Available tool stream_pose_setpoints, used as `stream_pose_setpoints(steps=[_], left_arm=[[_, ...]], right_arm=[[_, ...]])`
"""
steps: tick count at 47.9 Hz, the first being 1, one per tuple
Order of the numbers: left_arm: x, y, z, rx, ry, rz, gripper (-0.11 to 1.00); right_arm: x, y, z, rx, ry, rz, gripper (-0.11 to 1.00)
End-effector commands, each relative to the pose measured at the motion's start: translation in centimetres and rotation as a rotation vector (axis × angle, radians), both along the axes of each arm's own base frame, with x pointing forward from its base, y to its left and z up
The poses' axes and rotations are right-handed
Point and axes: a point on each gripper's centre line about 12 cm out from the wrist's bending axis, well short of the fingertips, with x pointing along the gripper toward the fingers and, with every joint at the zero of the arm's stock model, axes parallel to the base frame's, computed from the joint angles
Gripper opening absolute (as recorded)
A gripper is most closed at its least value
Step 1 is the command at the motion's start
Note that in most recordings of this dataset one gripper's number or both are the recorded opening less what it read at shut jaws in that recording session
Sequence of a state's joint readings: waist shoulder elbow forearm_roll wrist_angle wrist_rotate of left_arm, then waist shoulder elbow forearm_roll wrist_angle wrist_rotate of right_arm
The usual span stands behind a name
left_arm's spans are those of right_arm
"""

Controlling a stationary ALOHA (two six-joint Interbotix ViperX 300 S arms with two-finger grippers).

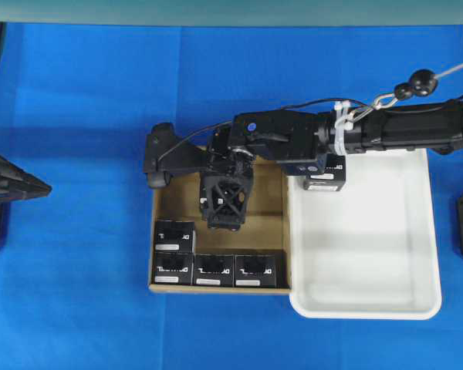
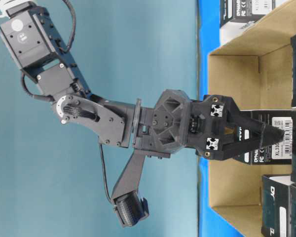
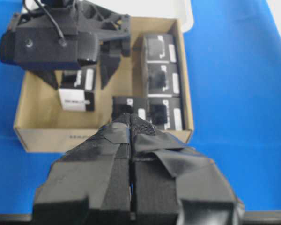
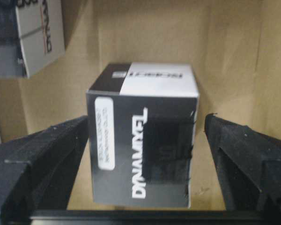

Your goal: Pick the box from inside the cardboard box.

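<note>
Black box (image 4: pixel 143 136) reads "DYNAMIXEL" mid-frame, right gripper (image 4: pixel 143 154) spread wide either side, gripping nothing; left gripper (image 3: pixel 131 140) clenched empty.

The right arm reaches in from the right edge of the overhead view and across the middle, its wrist bent so the black right pincer (image 1: pixel 225 218) points down. Its two fingers (image 4: pixel 42 164) stand wide apart, one on each side of a gap. The left pincer (image 3: pixel 131 154) hangs high and level at the near left, its padded fingers pressed together, closed on nothing.
</note>
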State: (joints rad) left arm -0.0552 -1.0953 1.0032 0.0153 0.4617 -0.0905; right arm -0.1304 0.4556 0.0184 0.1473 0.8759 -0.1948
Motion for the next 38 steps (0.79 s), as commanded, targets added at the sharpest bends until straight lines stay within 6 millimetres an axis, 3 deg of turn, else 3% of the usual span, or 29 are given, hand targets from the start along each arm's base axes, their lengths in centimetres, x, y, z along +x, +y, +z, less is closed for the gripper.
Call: stream_pose_setpoints(steps=[1, 5, 12, 25, 31, 38], left_arm=[[0.3, 0.0, 1.1, 0.000, -0.025, 0.002, -0.07], [0.3, 0.0, 1.1, 0.000, -0.028, 0.002, -0.07], [0.3, 0.0, 1.1, -0.001, -0.028, 0.001, -0.07], [0.3, 0.0, 1.1, -0.001, -0.028, 0.001, -0.07], [0.3, 0.0, 1.1, -0.001, -0.028, 0.001, -0.07], [0.3, 0.0, 1.2, -0.003, -0.029, 0.001, -0.07]], right_arm=[[0.4, 0.2, 0.0, -0.001, -0.028, -0.007, 0.96], [0.6, 0.1, 0.0, -0.003, -0.043, -0.013, 0.87], [0.5, 0.5, 0.0, -0.004, -0.033, 0.008, 0.62], [0.5, 0.9, 0.6, -0.002, -0.029, 0.018, 0.62], [0.6, 0.7, 2.7, 0.003, -0.027, 0.018, 0.62], [0.3, -0.1, 6.8, 0.009, -0.026, 0.016, 0.62]])
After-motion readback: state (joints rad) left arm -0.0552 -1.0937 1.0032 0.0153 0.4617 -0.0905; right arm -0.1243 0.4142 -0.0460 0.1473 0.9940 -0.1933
